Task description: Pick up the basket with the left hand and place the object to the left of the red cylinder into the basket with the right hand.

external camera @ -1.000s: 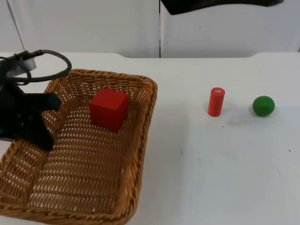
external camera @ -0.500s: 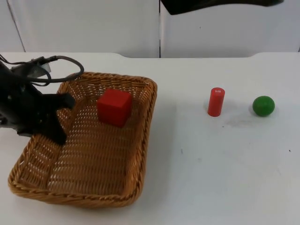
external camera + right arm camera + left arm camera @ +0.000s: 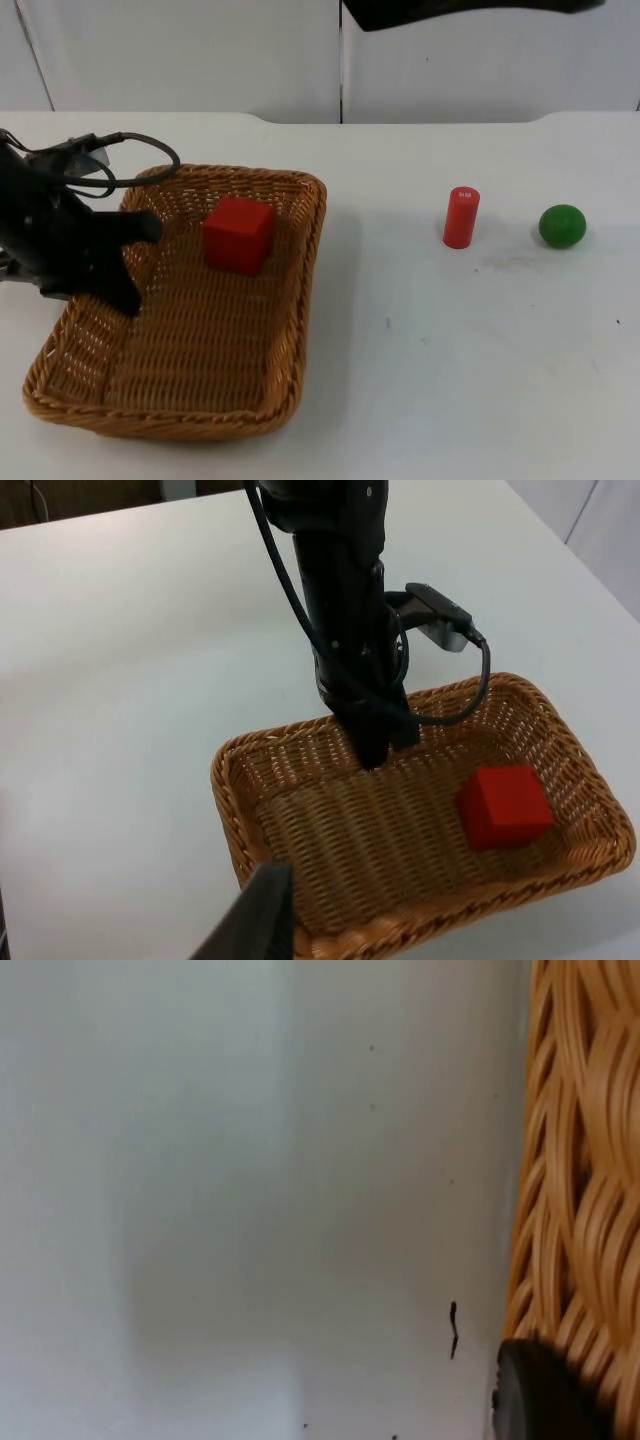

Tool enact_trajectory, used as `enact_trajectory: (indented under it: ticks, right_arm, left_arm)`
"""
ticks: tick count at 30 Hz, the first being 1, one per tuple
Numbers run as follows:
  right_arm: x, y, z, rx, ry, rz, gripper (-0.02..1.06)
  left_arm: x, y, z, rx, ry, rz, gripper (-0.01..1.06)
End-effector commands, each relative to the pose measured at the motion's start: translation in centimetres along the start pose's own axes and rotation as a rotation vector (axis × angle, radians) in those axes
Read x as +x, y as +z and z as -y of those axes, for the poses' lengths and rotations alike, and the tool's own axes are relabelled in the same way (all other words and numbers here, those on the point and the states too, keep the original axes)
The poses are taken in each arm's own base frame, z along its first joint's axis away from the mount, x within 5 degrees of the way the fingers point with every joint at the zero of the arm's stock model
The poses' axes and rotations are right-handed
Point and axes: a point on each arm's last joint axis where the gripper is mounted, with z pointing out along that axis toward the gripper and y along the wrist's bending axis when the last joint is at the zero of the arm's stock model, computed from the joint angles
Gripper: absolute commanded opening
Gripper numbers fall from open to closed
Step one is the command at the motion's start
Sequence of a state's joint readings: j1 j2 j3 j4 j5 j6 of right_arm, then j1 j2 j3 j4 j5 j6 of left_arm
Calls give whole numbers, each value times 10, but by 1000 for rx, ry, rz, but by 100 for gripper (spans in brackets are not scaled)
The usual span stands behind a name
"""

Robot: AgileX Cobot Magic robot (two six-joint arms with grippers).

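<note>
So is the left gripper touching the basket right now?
Touching. In the right wrist view the left gripper comes down onto the basket's far rim, and the left wrist view has its black fingertip against the wicker.

Green ball point(image 3: 562, 226) — white table point(image 3: 450, 380)

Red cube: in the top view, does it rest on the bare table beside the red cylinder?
No, the red cube lies inside the basket.

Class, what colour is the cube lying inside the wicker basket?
The cube is red, clearest in the top view, lying in the basket.
</note>
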State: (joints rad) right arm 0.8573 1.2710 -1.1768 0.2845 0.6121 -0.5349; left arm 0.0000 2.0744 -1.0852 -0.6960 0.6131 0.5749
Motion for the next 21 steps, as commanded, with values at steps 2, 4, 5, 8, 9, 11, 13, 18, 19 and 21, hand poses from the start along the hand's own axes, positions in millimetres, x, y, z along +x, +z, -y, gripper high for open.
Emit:
enact_trajectory:
  ticks: [2, 4, 5, 8, 9, 11, 13, 18, 19, 21]
  right_arm:
    - [-1, -3, 0, 2, 6, 11, 105]
    - [-1, -3, 0, 2, 6, 11, 105]
    - [-1, -3, 0, 2, 6, 11, 105]
    - [-1, -3, 0, 2, 6, 11, 105]
    - [-1, -3, 0, 2, 6, 11, 105]
    - [-1, -3, 0, 2, 6, 11, 105]
    - [-1, -3, 0, 2, 6, 11, 105]
    - [-1, -3, 0, 2, 6, 11, 105]
    - [-1, -3, 0, 2, 6, 11, 105]
    - [-1, -3, 0, 2, 6, 11, 105]
  left_arm:
    - [-6, -3, 1, 4, -23, 45, 0]
    - [-6, -3, 1, 4, -23, 45, 0]
    - [-6, -3, 1, 4, -23, 45, 1]
    - [-6, -3, 1, 6, -23, 41, 10]
    - [-5, -3, 1, 8, -23, 38, 23]
    - [-5, -3, 2, 13, -26, 31, 43]
    - [-4, -3, 2, 18, -25, 24, 54]
    - [-3, -5, 3, 14, -1, 7, 86]
    - [-3, -7, 4, 15, 5, 7, 89]
    - [-3, -12, 5, 9, 24, 11, 93]
